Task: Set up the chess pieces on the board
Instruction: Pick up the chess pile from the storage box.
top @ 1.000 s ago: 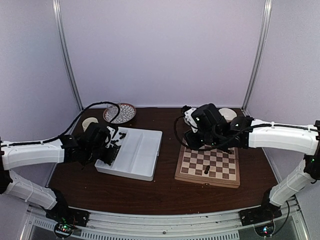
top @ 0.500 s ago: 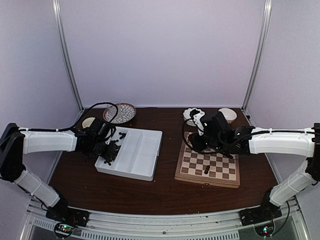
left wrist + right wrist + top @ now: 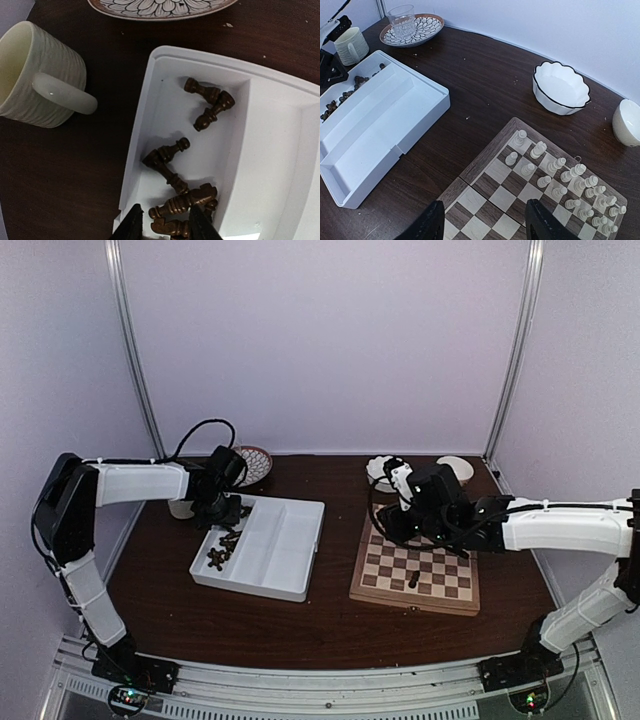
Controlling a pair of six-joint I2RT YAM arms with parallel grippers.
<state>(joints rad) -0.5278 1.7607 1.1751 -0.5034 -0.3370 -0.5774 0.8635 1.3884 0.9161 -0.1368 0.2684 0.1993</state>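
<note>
The left tool (image 3: 222, 510) hangs over the far left corner of the white divided tray (image 3: 285, 550), left of centre in the overhead view. In the left wrist view its two fingertips (image 3: 134, 225) poke in at the bottom edge with a narrow gap between them. A dark brown chess piece (image 3: 170, 227) lies in that gap, but whether it is gripped or only lying in the tray cannot be told. The other dark chess pieces (image 3: 172, 148) lie on their sides, scattered along the tray's left compartment, some touching and some overlapping. A ribbed cream mug (image 3: 35, 80) stands on the dark wooden surface (image 3: 330, 625) just left of the tray, and a patterned plate (image 3: 160, 6) sits beyond it at the top of the frame. The right tool (image 3: 485, 222) hovers above the far left part of the chessboard (image 3: 440, 585), right of centre in the overhead view. Its fingers are spread wide with nothing between them. One dark piece (image 3: 413, 580) lies on the board near its front edge. Cream chessmen (image 3: 560, 180) stand in two diagonal rows along the board's edge at the lower right of the right wrist view. Beyond the board stand a white scalloped bowl (image 3: 561, 90) and a small white cup (image 3: 627, 122). A clear glass (image 3: 402, 17) stands on the plate at the upper left of that frame.
</note>
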